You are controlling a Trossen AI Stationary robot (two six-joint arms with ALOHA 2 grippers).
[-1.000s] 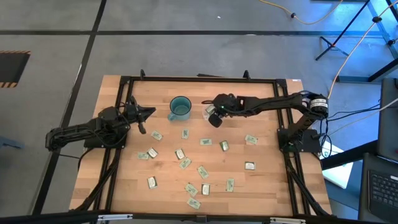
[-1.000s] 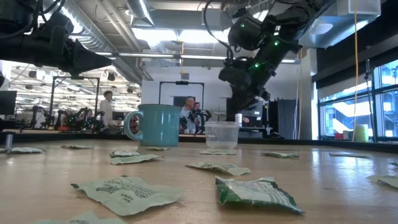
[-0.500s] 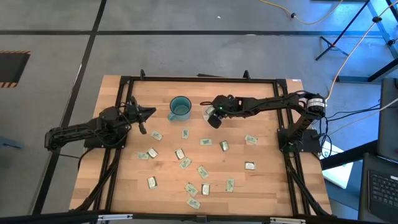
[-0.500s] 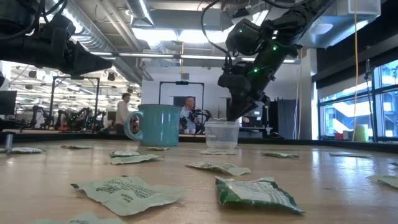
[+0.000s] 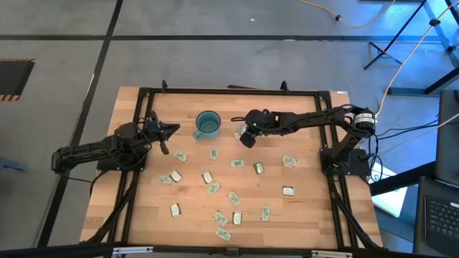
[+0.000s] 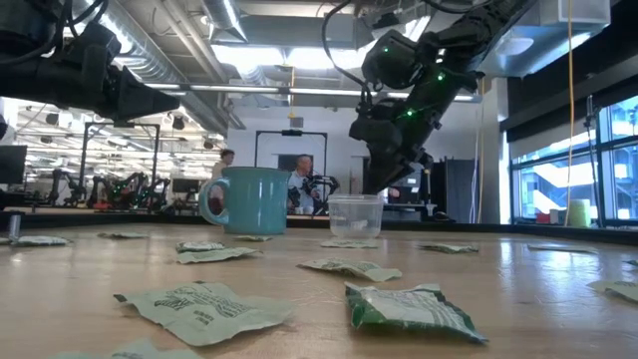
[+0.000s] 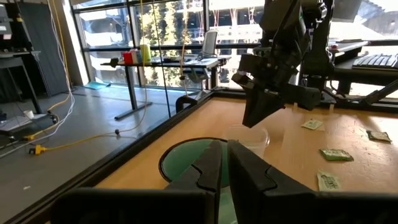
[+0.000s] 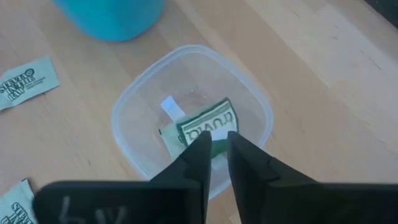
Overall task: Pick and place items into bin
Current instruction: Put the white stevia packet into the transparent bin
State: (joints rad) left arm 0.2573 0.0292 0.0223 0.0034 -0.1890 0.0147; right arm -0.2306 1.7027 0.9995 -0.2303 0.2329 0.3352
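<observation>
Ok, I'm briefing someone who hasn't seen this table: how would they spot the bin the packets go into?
Find the teal mug near the far edge of the wooden table. Right beside it, under the right gripper, stands the clear plastic cup. Unlike the mug, it is see-through, has no handle, and has a green packet in it.

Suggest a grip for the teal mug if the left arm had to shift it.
Take the teal mug by its rim wall on the side away from the handle, one finger inside and one outside, coming straight down. It stands upright with its mouth open. The handle points toward the left gripper, and the clear cup and right gripper stand close on the other side, so a side approach looks cramped.
</observation>
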